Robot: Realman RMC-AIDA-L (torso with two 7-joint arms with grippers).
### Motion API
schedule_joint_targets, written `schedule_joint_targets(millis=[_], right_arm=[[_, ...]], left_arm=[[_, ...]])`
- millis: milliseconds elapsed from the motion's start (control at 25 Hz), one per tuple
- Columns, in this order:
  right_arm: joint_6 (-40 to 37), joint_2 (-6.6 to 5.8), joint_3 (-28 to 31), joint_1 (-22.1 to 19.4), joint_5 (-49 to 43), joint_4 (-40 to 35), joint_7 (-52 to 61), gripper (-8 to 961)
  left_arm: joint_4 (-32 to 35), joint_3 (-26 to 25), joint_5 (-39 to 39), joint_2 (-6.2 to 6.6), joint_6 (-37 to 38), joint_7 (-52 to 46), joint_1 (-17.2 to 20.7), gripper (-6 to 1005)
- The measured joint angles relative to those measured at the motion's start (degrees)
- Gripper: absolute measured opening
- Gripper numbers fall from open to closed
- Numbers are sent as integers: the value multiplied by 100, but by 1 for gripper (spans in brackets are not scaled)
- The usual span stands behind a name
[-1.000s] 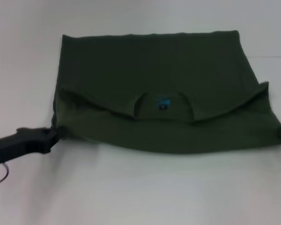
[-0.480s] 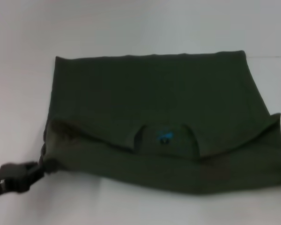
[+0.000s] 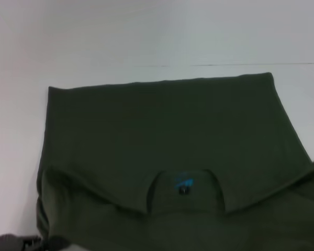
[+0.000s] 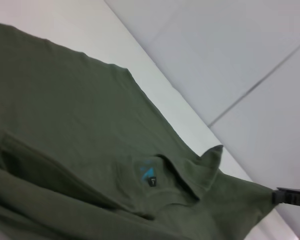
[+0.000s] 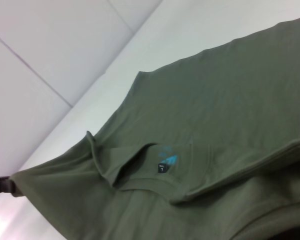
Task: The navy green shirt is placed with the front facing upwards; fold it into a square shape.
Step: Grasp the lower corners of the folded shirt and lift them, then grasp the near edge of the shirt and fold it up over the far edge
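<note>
The navy green shirt (image 3: 167, 136) lies spread on the white table, plain side showing, its lettering hidden. The near edge is doubled over so the collar and small blue neck label (image 3: 183, 183) face up. My left gripper (image 3: 34, 243) is at the bottom left edge of the head view, shut on the shirt's near left corner; it also shows in the right wrist view (image 5: 1, 186). My right gripper is out of the head view. In the left wrist view it (image 4: 290, 196) holds the shirt's other near corner, pulled taut.
The white table (image 3: 146, 31) stretches bare beyond the shirt's far hem. A thin seam line (image 3: 240, 65) runs across its far right part. Pale tiled floor (image 4: 230, 45) lies beyond the table edge.
The shirt's near edge has come closer to me and lower in the head view. My left gripper has dropped to the bottom edge of the view. My right gripper has left the view.
</note>
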Motion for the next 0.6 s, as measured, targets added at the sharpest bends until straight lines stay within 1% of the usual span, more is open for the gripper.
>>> schedule_joint_targets(millis=[280, 440, 600], right_arm=[[-352, 8, 11, -336, 0, 1, -139, 34], [-479, -17, 55, -380, -66, 3, -142, 35], [-594, -52, 280, -379, -238, 6, -144, 35]], left_arm=[[101, -128, 310, 1, 300, -26, 112, 21], [127, -169, 447, -1, 366, -55, 180, 20], [133, -175, 456, -6, 392, -79, 226, 20]])
